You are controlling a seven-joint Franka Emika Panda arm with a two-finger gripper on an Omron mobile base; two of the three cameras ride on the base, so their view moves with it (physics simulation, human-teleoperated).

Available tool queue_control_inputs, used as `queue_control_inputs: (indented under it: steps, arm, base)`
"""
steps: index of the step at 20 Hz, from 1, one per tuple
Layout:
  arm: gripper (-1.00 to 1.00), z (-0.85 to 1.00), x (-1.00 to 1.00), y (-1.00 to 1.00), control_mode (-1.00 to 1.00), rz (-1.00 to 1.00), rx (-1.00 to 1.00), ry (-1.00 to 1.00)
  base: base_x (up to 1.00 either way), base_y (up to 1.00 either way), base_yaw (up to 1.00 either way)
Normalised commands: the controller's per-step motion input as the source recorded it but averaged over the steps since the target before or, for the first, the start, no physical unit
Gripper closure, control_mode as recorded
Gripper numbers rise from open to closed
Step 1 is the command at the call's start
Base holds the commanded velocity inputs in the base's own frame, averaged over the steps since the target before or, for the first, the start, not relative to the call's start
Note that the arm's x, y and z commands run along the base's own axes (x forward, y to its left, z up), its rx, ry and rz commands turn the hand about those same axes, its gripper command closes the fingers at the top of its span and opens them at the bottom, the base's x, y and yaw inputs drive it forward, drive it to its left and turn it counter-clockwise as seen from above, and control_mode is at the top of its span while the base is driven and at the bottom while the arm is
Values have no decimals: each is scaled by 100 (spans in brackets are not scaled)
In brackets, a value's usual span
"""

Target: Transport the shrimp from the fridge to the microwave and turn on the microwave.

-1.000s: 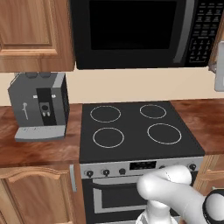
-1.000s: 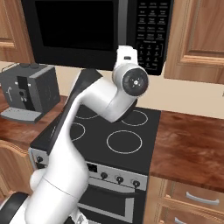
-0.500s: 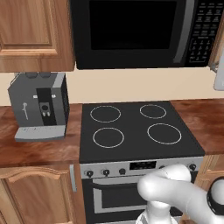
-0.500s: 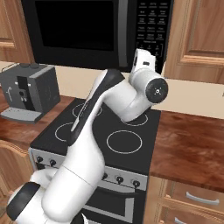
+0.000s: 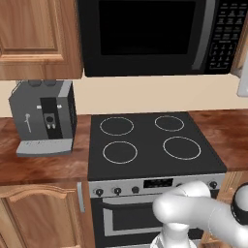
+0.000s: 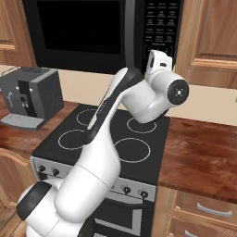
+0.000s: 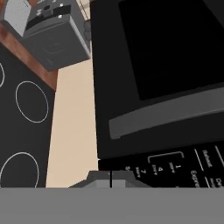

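The microwave [image 5: 145, 34] hangs above the stove with its dark door shut; it also shows in the right base view [image 6: 83, 32] and, rolled sideways, in the hand view [image 7: 166, 57]. Its long handle [image 7: 166, 116] runs beside the keypad [image 7: 175, 168]. My gripper [image 7: 110, 178] is shut, its two tips pressed together with nothing between them, right at the lower buttons of the keypad [image 6: 162, 23]. The white hand [image 6: 158, 60] sits raised against the microwave's lower right corner. The shrimp and the fridge are out of view.
Below the microwave lies a black stove [image 5: 150, 143] with four ring burners and a row of knobs. A grey-and-black coffee machine [image 5: 43, 118] stands on the wooden counter [image 6: 203, 152] at the left. Brown wooden cabinets [image 5: 34, 34] flank the microwave.
My hand has swung to the right along the microwave's lower front, from in front of the door handle to the keypad. The gripper has stayed shut.
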Motion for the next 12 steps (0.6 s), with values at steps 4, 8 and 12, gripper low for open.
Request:
queue_control_inputs:
  steps: [4, 8, 12]
  arm:
    - [100, 0, 23, 1, -100, 0, 0, 0]
    - [100, 0, 7, 1, -100, 0, 0, 0]
    - [100, 0, 0, 9, -100, 0, 0, 0]
  base:
    - [0, 0, 0]
    - [0, 0, 0]
    - [0, 0, 0]
